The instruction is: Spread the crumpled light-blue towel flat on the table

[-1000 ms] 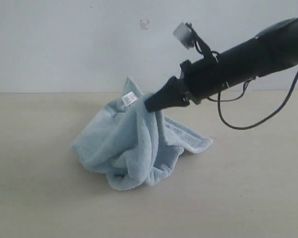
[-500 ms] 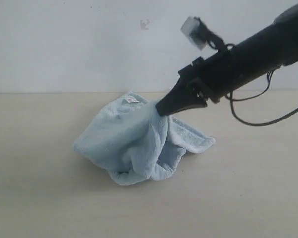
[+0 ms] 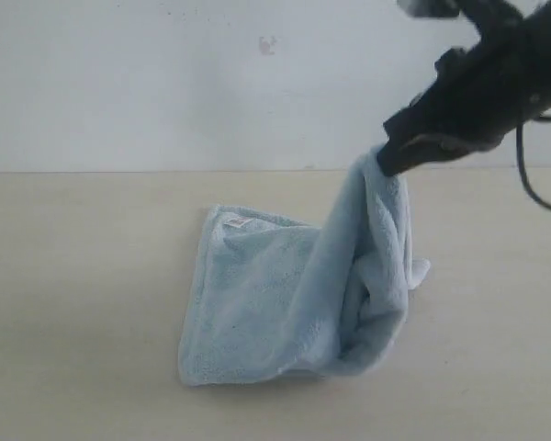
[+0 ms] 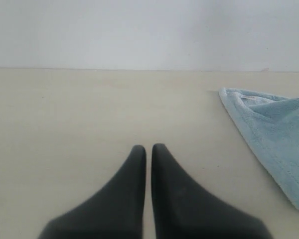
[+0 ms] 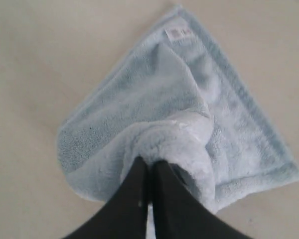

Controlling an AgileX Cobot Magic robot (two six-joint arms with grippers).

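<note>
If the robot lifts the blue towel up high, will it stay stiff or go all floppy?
Probably floppy: where the right gripper pinches it, the towel hangs down in soft folds. Its fluffy pile likely keeps it from slipping out. The rest would probably drag along the table.

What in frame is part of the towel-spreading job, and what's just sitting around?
In the job: towel, partly lifted; table under it; right gripper, shut on a towel fold.
Idle: left gripper, shut, clear of the towel; back wall.

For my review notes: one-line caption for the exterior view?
Right gripper, shut on the towel, holds one part raised while the rest lies on the table.
</note>
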